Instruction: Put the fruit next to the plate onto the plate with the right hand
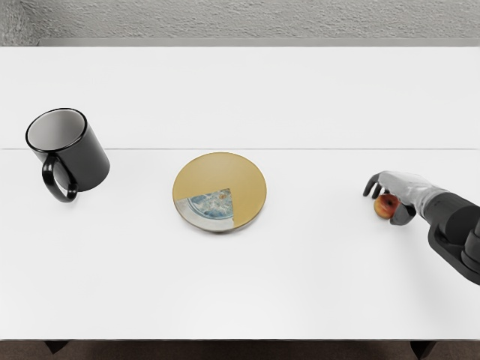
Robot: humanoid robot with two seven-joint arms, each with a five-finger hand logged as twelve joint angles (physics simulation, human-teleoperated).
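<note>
A small red and yellow fruit (pixel 386 205) lies on the white table at the right, far from the plate. My right hand (pixel 388 196) comes in from the right edge and covers the fruit from above, fingers curled around it. The round tan plate (pixel 225 176) with a blue patterned wedge sits at the table's middle, well to the left of the hand. Nothing lies on the plate. The left arm does not show.
A black mug (pixel 69 150) with a white inside stands at the left, its handle toward the front. The table's front edge (pixel 240 339) runs along the bottom of the view.
</note>
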